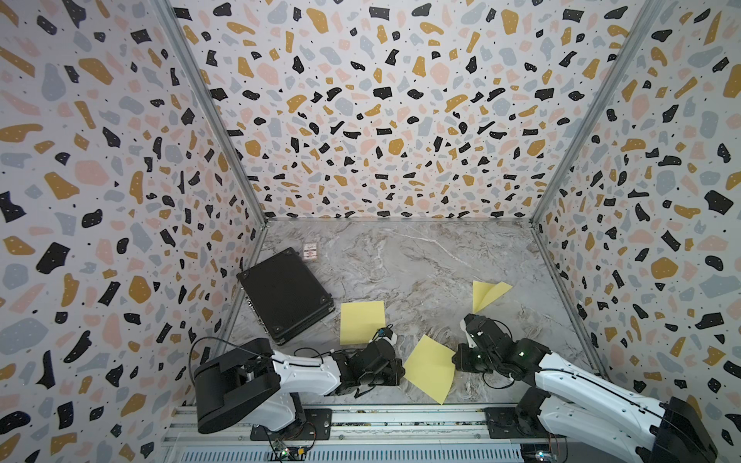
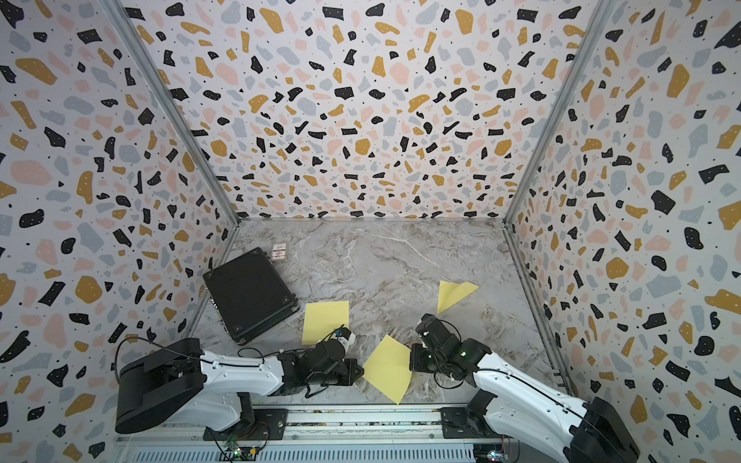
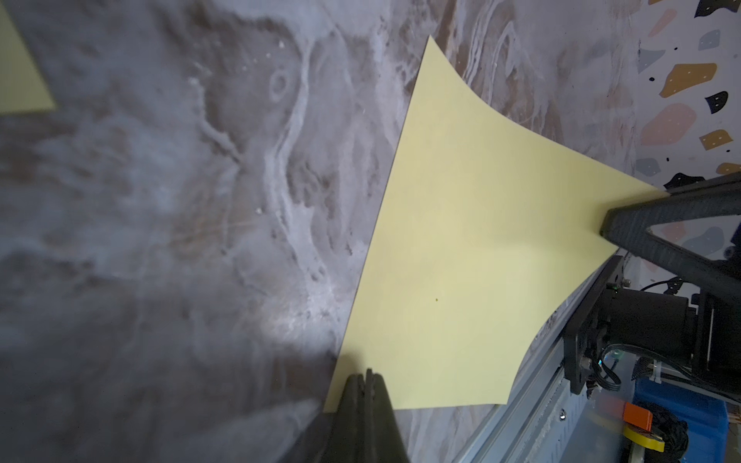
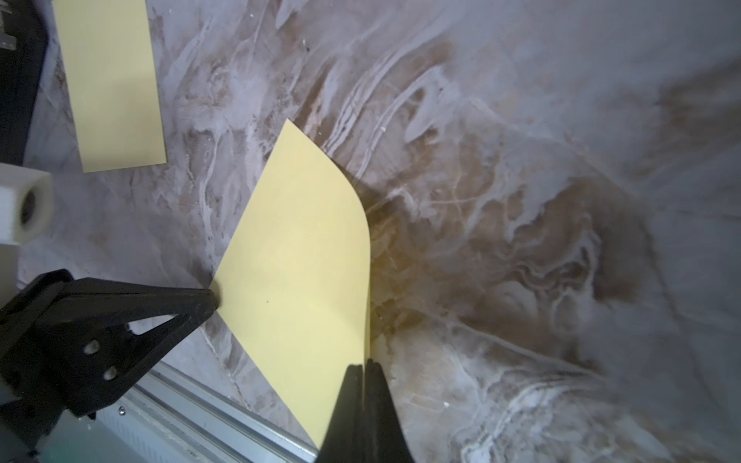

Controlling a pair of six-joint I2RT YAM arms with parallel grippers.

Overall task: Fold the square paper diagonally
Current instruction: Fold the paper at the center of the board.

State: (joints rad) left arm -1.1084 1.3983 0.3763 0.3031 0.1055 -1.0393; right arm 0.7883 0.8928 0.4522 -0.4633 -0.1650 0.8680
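The square yellow paper (image 1: 430,369) sits at the near middle of the marble table (image 1: 421,256), turned like a diamond, between my two grippers. My left gripper (image 3: 368,375) is pinched closed on its left corner; my right gripper (image 4: 365,366) is pinched closed on its right corner. Both top views show the sheet whole (image 2: 388,369) but hide my fingertips under the black wrist housings, so the grip itself is only readable from the wrist views.

Left wrist view: jaws together on the sheet's edge, paper (image 3: 461,240) bowed, and across it the right gripper's black finger (image 3: 641,228) meets the far corner. Right wrist view: jaws together on the paper (image 4: 304,260), which curls up along one edge, with a shadow on the table beside it; my left gripper's finger (image 4: 160,308) touches the opposite corner.

A second flat yellow sheet (image 1: 363,322) lies just beyond my left gripper, also seen in the right wrist view (image 4: 112,80). A folded yellow sheet (image 1: 487,294) lies farther back on the right, only in the top views. A black case (image 1: 286,294) sits at the left wall, with a small card (image 1: 310,252) behind it.
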